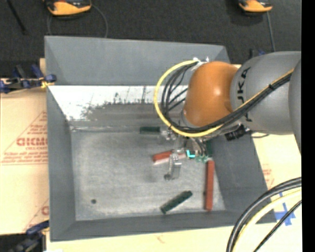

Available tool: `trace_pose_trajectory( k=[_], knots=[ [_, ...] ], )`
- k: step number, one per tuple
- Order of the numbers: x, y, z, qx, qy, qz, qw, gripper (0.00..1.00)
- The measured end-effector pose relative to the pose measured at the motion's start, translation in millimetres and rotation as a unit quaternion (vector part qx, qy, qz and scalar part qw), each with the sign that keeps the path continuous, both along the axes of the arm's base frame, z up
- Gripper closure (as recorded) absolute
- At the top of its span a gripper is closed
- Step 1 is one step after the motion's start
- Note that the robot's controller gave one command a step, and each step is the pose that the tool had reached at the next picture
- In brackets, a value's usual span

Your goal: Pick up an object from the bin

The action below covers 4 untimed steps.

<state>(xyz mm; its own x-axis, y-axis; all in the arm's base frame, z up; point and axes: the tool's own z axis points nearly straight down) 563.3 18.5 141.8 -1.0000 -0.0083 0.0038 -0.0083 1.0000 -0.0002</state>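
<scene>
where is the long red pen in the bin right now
In the camera view the long red pen lies by the right edge of the bin floor, just right of the hand, with a dark green pen at its lower left.

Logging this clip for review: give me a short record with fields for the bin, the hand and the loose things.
bin: grey metal, a few loose things on its floor
arm: comes in from the right, orange cover at the wrist
hand: low over the middle of the floor
nearest thing: red and white piece just left of the hand
others: red stick by the right wall; dark green marker near the front; dark green piece near the back
grasp: cannot tell
</scene>
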Motion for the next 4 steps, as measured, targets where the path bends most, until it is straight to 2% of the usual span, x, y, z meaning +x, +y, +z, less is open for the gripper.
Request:
trace_pose_trajectory(
  k=[1, 4],
  knots=[
    [10.5, -83.5, -75.2, -0.002, -0.002, -0.018, 0.9998, 0.0],
    [15.6, -85.4, -71.4, 0.0, -0.006, -0.021, 0.9998, 0.0]
  ],
)
